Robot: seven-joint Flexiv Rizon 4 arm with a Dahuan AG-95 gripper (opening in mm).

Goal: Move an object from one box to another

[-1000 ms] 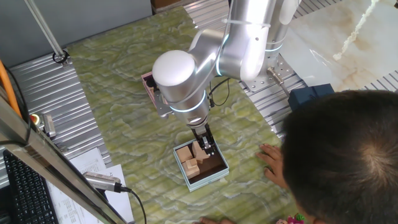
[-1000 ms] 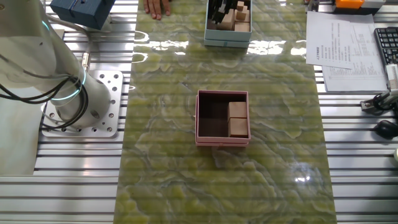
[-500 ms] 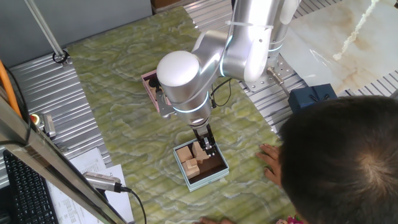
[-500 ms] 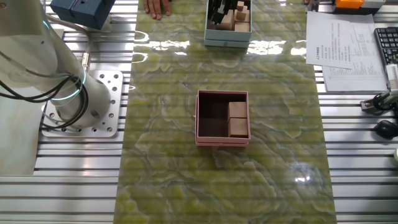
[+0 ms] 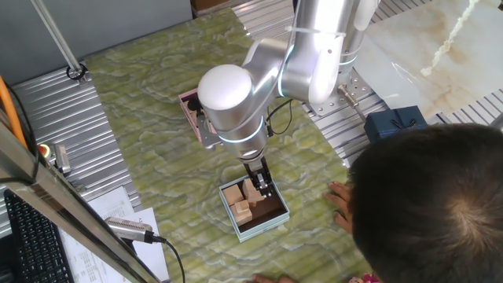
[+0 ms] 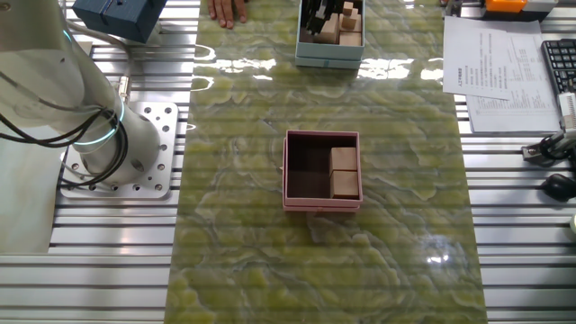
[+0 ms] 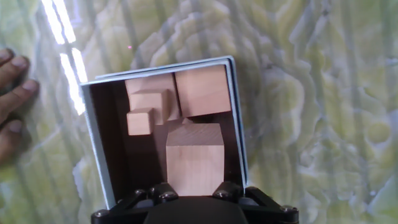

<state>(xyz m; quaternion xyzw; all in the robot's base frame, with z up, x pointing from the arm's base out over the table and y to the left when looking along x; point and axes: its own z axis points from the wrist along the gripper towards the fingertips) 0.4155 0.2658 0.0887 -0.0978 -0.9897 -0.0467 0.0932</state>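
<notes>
Presently the end effector (image 5: 259,189) hangs with its fingers lowered inside the light blue box (image 5: 236,224), and the pale wooden cube (image 7: 194,163) sits at the near side of that box, just in front of the fingers' mount. Over the last second the arm shifted only slightly above the light blue box and then settled; in the final half-second nothing at the box moved. The only visible change is the bystander's head (image 5: 440,204), which has drifted a little beside the light blue box.

Four other blocks lie at the far side of the light blue box: two large ones (image 7: 202,90), a mid-sized one (image 7: 152,99) and a small one (image 7: 140,121). The cube appears to touch or nearly touch one of the large ones, though the hand view does not settle this.

Whether the fingers are clamped on the cube or have let go cannot be told — the fingertips are hidden in the hand view and too small in the fixed view.

The pink box (image 6: 321,205) stands well apart from the light blue box on the counter (image 6: 243,252), with two tan blocks (image 6: 343,172) left inside. A person's hand (image 7: 12,106) rests on the counter beside the light blue box.

Judged from this stillness, the carry is finished and the task stands at release — opening and a straight lift clear of the walls would complete it.
</notes>
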